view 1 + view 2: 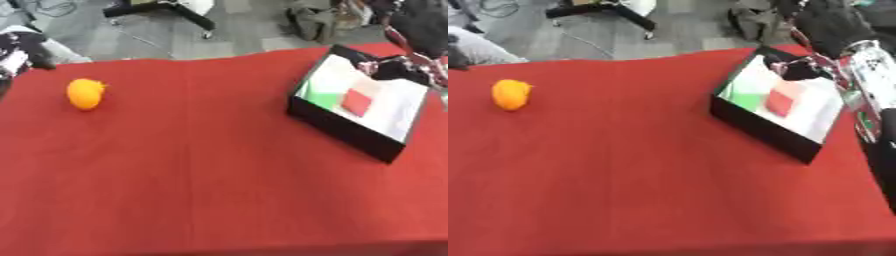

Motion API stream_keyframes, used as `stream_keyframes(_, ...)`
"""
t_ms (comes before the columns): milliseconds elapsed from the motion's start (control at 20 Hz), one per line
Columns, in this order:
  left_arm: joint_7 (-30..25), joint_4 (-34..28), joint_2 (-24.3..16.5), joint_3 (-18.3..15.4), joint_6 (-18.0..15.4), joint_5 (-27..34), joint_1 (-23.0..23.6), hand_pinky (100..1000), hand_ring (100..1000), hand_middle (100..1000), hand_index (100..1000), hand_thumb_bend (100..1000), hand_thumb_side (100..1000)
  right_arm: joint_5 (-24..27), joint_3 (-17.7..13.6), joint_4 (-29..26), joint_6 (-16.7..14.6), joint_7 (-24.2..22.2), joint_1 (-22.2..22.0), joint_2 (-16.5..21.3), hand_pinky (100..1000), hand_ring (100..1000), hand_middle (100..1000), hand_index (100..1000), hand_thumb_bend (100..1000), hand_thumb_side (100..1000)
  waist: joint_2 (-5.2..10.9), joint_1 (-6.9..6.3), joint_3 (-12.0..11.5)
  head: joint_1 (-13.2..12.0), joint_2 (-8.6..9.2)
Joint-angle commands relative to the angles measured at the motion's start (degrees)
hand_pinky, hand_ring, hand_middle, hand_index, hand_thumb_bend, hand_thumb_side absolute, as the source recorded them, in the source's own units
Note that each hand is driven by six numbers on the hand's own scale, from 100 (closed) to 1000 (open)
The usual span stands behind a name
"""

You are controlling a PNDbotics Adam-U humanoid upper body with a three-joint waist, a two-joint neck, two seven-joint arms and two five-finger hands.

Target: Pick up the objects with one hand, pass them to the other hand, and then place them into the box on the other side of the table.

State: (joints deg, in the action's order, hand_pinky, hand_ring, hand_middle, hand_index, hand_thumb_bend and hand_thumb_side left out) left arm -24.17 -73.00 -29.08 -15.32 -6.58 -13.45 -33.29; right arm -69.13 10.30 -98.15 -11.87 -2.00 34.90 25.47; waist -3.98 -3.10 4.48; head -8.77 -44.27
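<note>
The orange object (86, 93) lies near the desk's (201, 175) far left corner, close to the left hand (22, 50), whose fingers I cannot make out, and well apart from the right hand (798, 67), likewise unreadable over the box (350, 131)

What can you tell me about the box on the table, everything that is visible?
The box is shallow and open-topped, with black outer walls and a white inside. It sits askew on the red tablecloth at the table's right side. Inside lie a red piece and a green piece. The right hand hangs over its far corner; contact is unclear.

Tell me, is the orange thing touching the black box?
Apart. In the left eye view the orange thing sits far over on the left and the black box on the right, with bare red tablecloth between them.
</note>
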Motion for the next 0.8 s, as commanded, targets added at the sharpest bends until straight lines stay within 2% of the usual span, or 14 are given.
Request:
stream_keyframes(50, 6.1, 8.6, -5.7, 2.9, -3.9, -20.2, -5.5, 727, 639, 646, 822, 565, 447, 2.4, 1.0, -9.2, -1.1, 1.0, -1.7, -3.4, 918, 910, 871, 993, 280, 272, 1.03, 0.07, 0.6, -5.9, 0.15)
stream_keyframes(100, 8.3, 12.3, -6.3, 4.1, -5.1, -27.6, -7.5, 727, 657, 669, 834, 589, 412, 3.0, 1.4, -10.7, -1.4, 0.9, -2.5, -4.6, 912, 904, 861, 992, 339, 332, 1.05, 0.15, 0.9, -7.5, 0.15)
stream_keyframes(150, 10.6, 16.1, -6.7, 5.2, -6.2, -34.9, -9.5, 728, 682, 699, 849, 626, 359, 3.7, 1.8, -11.8, -1.7, 0.8, -3.4, -5.7, 908, 901, 855, 991, 240, 280, 1.05, 0.27, 1.3, -9.1, 0.15)
stream_keyframes(300, 17.5, 27.2, -6.8, 7.0, -7.5, -54.5, -14.3, 726, 710, 734, 864, 672, 264, 5.7, 2.7, -13.4, -2.0, 0.6, -5.4, -8.4, 895, 891, 841, 990, 196, 296, 0.87, 0.90, 2.4, -12.0, 0.15)
stream_keyframes(400, 21.2, 32.7, -6.3, 6.9, -7.0, -62.6, -16.2, 723, 719, 742, 865, 697, 230, 6.5, 2.9, -13.6, -2.0, 0.6, -6.3, -9.6, 888, 885, 833, 990, 169, 305, 0.71, 1.29, 2.9, -12.6, 0.15)
stream_keyframes(550, 24.9, 38.9, -5.8, 6.4, -4.6, -70.8, -18.4, 720, 716, 739, 860, 673, 198, 7.4, 2.9, -13.5, -1.6, 1.0, -7.5, -10.9, 882, 880, 826, 991, 140, 314, 0.35, 1.91, 3.8, -12.6, 0.15)
stream_keyframes(800, 27.7, 43.6, -5.5, 5.6, -1.7, -74.8, -19.7, 709, 692, 711, 842, 616, 126, 7.9, 2.7, -13.2, -0.9, 1.9, -8.4, -11.6, 877, 877, 820, 991, 105, 327, -0.40, 2.42, 4.7, -12.6, 0.15)
